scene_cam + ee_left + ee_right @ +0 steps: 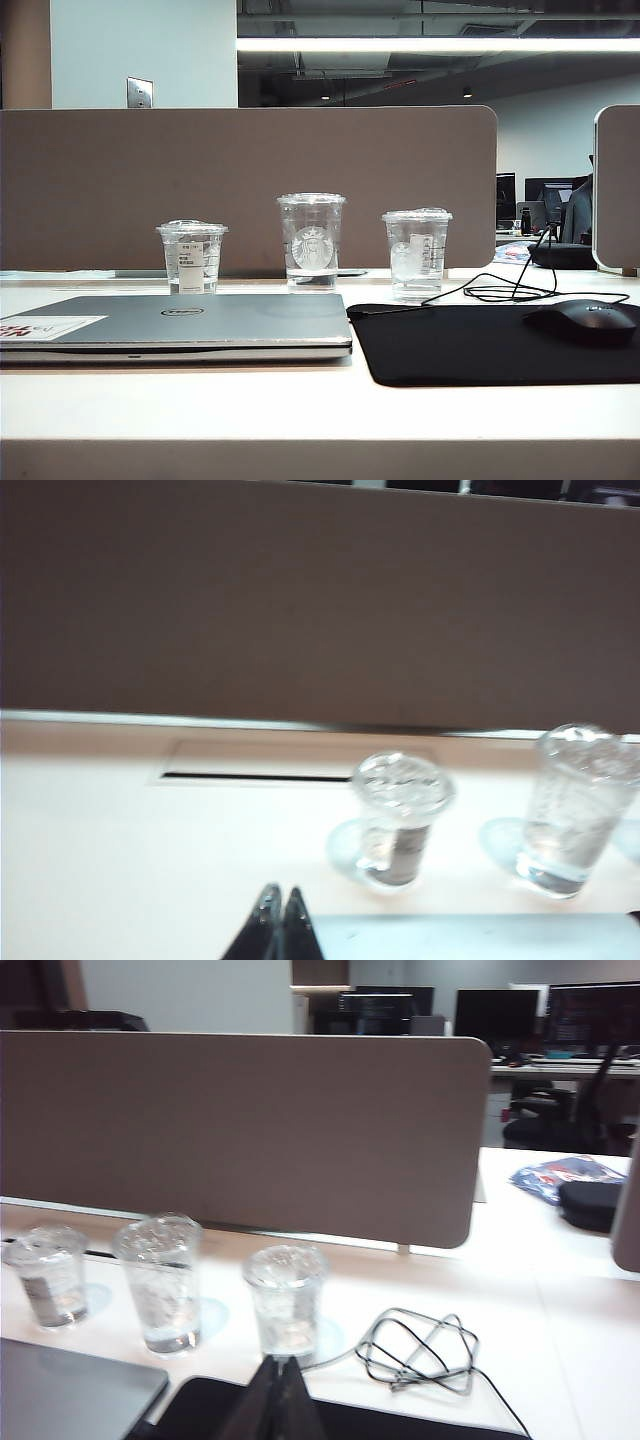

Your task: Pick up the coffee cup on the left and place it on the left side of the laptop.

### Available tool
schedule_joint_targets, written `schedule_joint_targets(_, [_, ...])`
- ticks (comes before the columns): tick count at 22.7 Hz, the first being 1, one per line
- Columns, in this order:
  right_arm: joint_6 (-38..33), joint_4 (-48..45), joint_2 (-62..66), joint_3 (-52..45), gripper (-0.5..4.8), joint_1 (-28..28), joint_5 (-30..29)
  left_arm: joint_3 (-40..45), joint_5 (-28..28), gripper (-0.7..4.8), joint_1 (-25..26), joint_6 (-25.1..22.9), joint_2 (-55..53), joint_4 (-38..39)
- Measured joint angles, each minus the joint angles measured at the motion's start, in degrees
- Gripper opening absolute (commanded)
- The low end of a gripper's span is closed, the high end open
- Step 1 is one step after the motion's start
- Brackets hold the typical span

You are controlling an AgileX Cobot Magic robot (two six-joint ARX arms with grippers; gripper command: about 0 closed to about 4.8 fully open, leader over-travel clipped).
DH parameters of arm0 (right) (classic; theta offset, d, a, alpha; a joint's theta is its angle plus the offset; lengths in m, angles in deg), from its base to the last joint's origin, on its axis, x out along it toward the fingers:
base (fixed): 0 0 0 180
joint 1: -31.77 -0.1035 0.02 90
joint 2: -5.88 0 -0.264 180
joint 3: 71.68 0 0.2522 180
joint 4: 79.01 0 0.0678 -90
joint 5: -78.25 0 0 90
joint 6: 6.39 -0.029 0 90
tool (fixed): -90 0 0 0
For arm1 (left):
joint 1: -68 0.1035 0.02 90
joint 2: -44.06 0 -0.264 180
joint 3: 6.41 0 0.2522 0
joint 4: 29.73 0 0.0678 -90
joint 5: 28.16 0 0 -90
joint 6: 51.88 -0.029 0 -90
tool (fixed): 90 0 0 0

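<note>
Step in hand, by judgement: approach, nothing grasped yet.

- Coffee cup [191,257] upright behind closed laptop [180,325], leftmost of three; taller Starbucks cup [311,240] near on its right.
- Left gripper [280,902] high, well back from laptop's far edge, short of cup, jaws closed, empty.
- Right gripper [277,1370] well back from third cup [285,1300], jaws closed, empty.
- Open left jaws before closing in; grip mid-wall, gently (thin plastic); keep clear of neighbour.

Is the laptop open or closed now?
Closed. The laptop lies flat on the table, lid down, with its round logo facing up. No screen or keyboard shows.
</note>
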Motion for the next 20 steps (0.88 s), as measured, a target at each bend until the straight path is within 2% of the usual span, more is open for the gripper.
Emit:
schedule_joint_targets(5, [0.0,-0.2,3.2,1.4,-0.03,-4.8,0.2,-3.6,-6.0,-0.06,-8.0,0.0,-8.2,-1.8])
schedule_joint_targets(9, [0.0,0.0,4.1,1.6,-0.03,-11.1,3.0,-4.3,-6.6,-0.05,-12.1,0.0,-16.5,-6.6])
schedule_joint_targets(12, [0.0,0.3,5.2,1.6,-0.03,-16.0,6.4,-4.3,-6.4,-0.05,-12.1,0.0,-23.9,-12.9])
schedule_joint_targets(16, [0.0,0.7,5.8,1.6,-0.03,-20.3,6.5,-4.4,-4.6,-0.05,-12.1,0.0,-30.8,-16.6])
schedule_joint_targets(20, [0.0,6.5,7.1,1.7,-0.03,-24.0,6.6,-8.4,-3.5,-0.05,-12.1,0.0,-40.1,-18.4])
